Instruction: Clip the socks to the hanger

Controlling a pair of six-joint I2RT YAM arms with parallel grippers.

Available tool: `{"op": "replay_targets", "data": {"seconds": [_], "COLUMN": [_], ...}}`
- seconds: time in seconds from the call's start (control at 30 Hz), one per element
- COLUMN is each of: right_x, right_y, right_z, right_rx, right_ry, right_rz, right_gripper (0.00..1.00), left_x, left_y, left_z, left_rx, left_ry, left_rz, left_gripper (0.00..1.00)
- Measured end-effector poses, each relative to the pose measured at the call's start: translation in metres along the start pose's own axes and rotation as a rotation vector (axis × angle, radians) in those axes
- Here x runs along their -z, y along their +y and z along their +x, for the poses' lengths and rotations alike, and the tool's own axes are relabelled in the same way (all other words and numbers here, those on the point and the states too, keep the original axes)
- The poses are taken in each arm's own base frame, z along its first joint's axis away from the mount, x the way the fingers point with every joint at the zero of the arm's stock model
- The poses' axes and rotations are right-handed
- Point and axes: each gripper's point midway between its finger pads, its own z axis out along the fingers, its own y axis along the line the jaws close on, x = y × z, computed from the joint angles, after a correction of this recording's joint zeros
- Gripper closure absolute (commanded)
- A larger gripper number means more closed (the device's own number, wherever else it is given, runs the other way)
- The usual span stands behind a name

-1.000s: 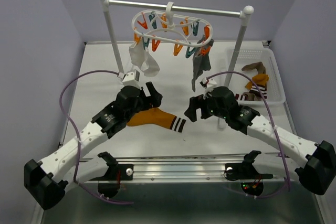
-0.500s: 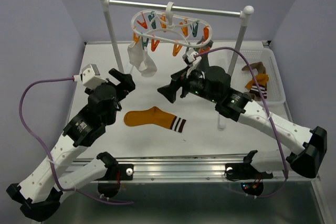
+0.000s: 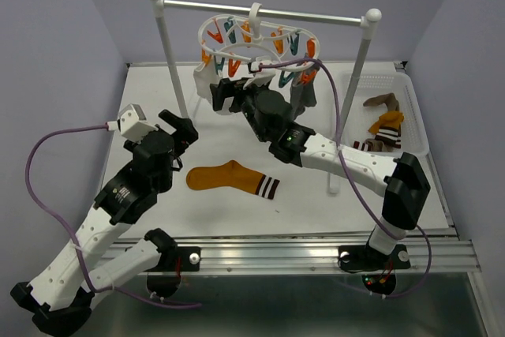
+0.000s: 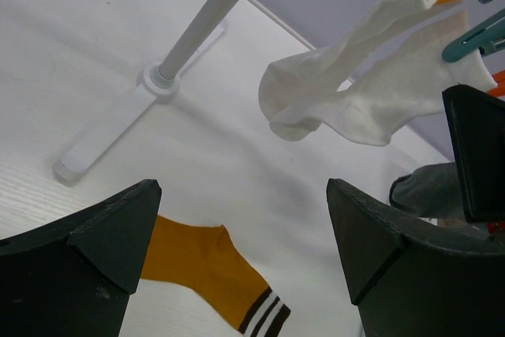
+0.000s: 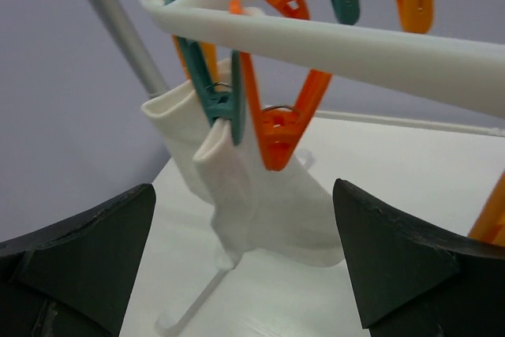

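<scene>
Left fingers point(image 4: 95, 242) stand spread wide with nothing between them, and the right fingers point(image 5: 87, 242) are just as widely parted and bare.

Only the top view takes in the whole layout. The left arm's fingers hover over the surface point(image 3: 150, 88), just left of the mustard sock point(image 3: 229, 177). That sock lies flat with its striped cuff pointing right. The right arm reaches up to the left end of the hanger point(image 3: 254, 54), which hooks onto the rail stand point(image 3: 268, 12). Its fingers are close to the white socks point(image 3: 203, 84) dangling there. A grey sock point(image 3: 304, 88) hangs from the hanger's right side. Further right, a white basket point(image 3: 416, 120) holds several more socks point(image 3: 385, 122); neither wrist camera shows these in full.

The left wrist view adds the foot of the stand's post resting on the surface. It also shows the mustard sock low between the fingers, and the two white socks hanging side by side above.

The right wrist view alone gives the clip detail. A teal clip point(image 5: 225, 104) pinches the top edge of the nearer white sock, and an orange clip point(image 5: 280, 128) hangs just beside it from the hanger's white ring. The second white sock hangs right behind, but which clip holds it I cannot tell.
</scene>
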Motion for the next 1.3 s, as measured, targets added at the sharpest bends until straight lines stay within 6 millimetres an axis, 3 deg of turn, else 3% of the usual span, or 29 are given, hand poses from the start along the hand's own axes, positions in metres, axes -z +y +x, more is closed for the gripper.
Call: {"op": "replay_targets", "data": {"seconds": [0.1, 0.23, 0.53, 0.6, 0.9, 1.1, 1.3], "right_x": [-0.004, -0.005, -0.007, -0.008, -0.011, -0.012, -0.011], "right_y": [-0.018, -0.029, -0.032, -0.033, -0.029, -0.019, -0.017], "right_z": [-0.001, -0.019, -0.053, -0.052, -0.045, -0.028, -0.026], "right_rx": [0.007, 0.004, 0.016, 0.027, 0.049, 0.069, 0.059], "right_ry": [-0.029, -0.097, -0.193, -0.194, -0.19, -0.174, -0.198], "right_rz": [0.095, 0.164, 0.21, 0.214, 0.184, 0.091, 0.07], "right_gripper": [0.0, 0.04, 0.22, 0.26, 0.25, 0.27, 0.46], "left_x": [0.0, -0.004, -0.01, -0.008, 0.001, 0.001, 0.002], "left_y": [-0.004, -0.008, -0.014, -0.017, -0.023, -0.023, -0.02], "left_z": [0.003, 0.008, 0.02, 0.018, 0.006, 0.007, 0.01], "left_rx": [-0.015, -0.036, -0.079, -0.069, -0.026, -0.024, -0.026], "left_ry": [0.018, 0.03, 0.067, 0.067, 0.044, 0.052, 0.062], "left_rz": [0.024, 0.026, 0.04, 0.06, 0.107, 0.111, 0.1], "left_gripper": [0.01, 0.01, 0.01, 0.01, 0.01, 0.01, 0.01]}}
